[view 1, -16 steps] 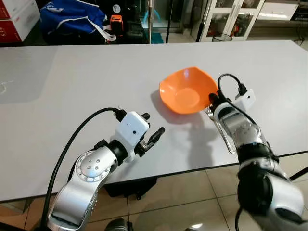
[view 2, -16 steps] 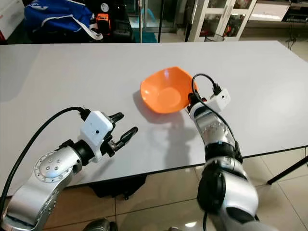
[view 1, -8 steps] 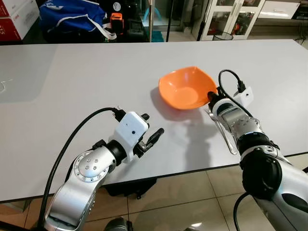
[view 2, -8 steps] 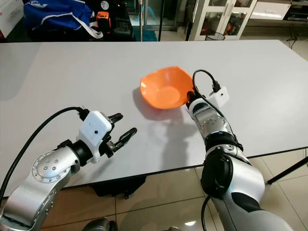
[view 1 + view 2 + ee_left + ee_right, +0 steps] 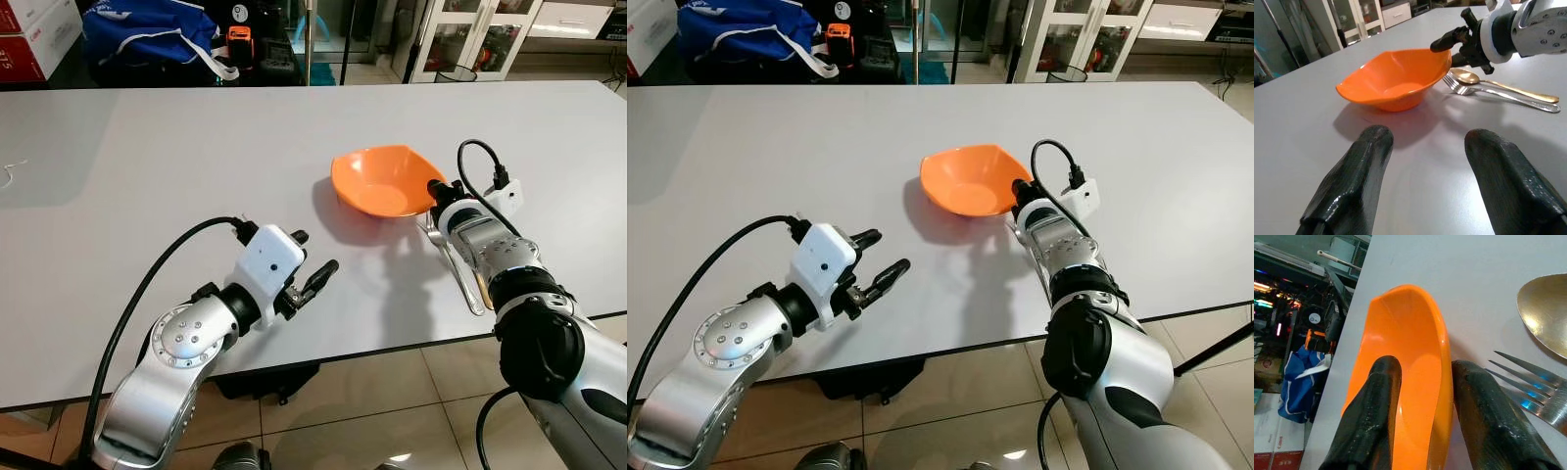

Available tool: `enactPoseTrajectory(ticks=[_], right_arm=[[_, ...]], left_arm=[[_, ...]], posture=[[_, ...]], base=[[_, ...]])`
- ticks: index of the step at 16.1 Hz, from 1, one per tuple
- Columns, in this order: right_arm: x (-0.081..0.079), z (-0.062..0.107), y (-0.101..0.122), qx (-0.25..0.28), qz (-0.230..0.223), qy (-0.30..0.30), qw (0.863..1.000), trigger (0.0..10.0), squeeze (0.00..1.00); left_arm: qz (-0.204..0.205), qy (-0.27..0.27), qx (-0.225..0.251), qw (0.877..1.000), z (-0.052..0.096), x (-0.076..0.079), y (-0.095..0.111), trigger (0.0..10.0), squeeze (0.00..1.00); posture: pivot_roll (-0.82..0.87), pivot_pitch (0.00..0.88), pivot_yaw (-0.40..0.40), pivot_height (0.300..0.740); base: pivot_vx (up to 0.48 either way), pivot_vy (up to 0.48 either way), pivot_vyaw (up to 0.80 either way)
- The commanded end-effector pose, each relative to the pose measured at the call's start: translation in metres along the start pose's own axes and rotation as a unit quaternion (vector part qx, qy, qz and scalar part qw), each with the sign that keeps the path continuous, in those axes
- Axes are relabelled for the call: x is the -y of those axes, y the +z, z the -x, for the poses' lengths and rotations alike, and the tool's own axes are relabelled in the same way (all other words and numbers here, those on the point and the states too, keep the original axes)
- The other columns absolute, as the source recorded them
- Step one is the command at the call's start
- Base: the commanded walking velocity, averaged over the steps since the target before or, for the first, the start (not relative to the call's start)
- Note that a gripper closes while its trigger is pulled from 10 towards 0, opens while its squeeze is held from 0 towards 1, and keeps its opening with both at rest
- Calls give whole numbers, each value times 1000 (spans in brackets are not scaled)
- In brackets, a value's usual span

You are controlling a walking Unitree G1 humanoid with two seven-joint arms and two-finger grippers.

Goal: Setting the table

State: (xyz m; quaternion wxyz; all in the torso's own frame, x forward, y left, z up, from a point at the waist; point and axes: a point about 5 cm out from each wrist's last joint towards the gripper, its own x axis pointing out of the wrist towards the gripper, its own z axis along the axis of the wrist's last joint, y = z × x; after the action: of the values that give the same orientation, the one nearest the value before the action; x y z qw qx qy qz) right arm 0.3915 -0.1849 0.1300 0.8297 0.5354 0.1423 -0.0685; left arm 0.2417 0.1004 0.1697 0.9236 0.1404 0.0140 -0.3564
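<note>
Two utensils, fork (image 5: 1528,391) and seemingly gold spoon (image 5: 1547,316), beside bowl (image 5: 1405,362).

Blue bag (image 5: 147,34) and red-and-white boxes (image 5: 34,39) beyond table.

The orange bowl (image 5: 384,181), pinched at its rim by the right gripper (image 5: 1418,399), has tipped flatter and shifted slightly toward the right of the frame since a second ago.

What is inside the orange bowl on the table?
One black finger of the right pincer reaches inside the orange bowl, its other finger outside the rim. The bowl's visible inside holds nothing else; the part under that finger is hidden.
</note>
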Motion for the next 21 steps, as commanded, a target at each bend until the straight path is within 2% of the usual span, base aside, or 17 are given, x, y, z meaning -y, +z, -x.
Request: enactPoseTrajectory(ticks=[1, 11, 12, 13, 14, 16, 18, 21], right_arm=[[-7, 0, 8, 7, -7, 7, 1000, 10000, 1000], [6, 2, 4, -14, -48, -4, 999, 10000, 1000], [5, 2, 4, -17, -52, 6, 998, 10000, 859], [4, 2, 4, -18, -58, 11, 998, 10000, 859], [2, 2, 5, -18, -64, 18, 998, 10000, 0], [1, 4, 10, -18, -75, 34, 996, 10000, 0], [0, 7, 10, -23, -77, 44, 996, 10000, 0], [2, 13, 6, -36, -67, 59, 995, 10000, 0]], left_arm=[[3, -7, 4, 1000, -2, 1, 2, 10000, 0], [4, -4, 4, 1000, -5, -2, 1, 10000, 0], [4, -4, 5, 1000, -6, -3, 1, 10000, 0], [3, -3, 5, 1000, -7, -3, 2, 10000, 0], [3, 1, 8, 1000, -8, -4, 2, 10000, 0], [-9, 31, 16, 999, -12, -7, 3, 10000, 0], [-10, 40, 17, 999, -13, -8, 2, 10000, 0], [-7, 57, 16, 998, -23, -13, 0, 10000, 0]], posture=[[169, 38, -56, 740], [155, 15, -31, 740], [152, 12, -32, 740], [151, 11, -33, 740], [145, 8, -38, 740], [136, 0, -48, 740], [123, 0, -39, 740], [101, 0, -11, 740]], base=[[0, 0, 0], [0, 0, 0], [0, 0, 0], [0, 0, 0], [0, 0, 0], [0, 0, 0], [0, 0, 0], [0, 0, 0]])
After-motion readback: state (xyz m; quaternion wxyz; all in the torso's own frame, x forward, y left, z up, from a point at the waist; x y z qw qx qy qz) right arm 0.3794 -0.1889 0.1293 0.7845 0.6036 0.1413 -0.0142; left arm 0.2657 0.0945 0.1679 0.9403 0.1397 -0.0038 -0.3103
